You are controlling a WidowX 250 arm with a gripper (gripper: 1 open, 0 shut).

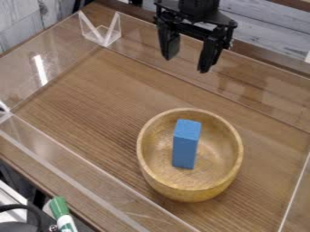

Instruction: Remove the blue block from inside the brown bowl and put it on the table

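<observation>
A small sky-blue block [186, 143] stands upright inside the round light-brown wooden bowl [190, 179], near its middle. The bowl rests on the brown wood-grain table [97, 95] toward the front right. My black gripper [194, 47] hangs high at the back, above and behind the bowl, well apart from the block. Its fingers [208, 53] point downward and are spread wide, open with nothing between them.
Low clear acrylic walls [43, 68] ring the tabletop. A clear triangular acrylic bracket [100, 29] stands at the back left corner. A green-and-white object [57, 217] lies outside the wall at the bottom left.
</observation>
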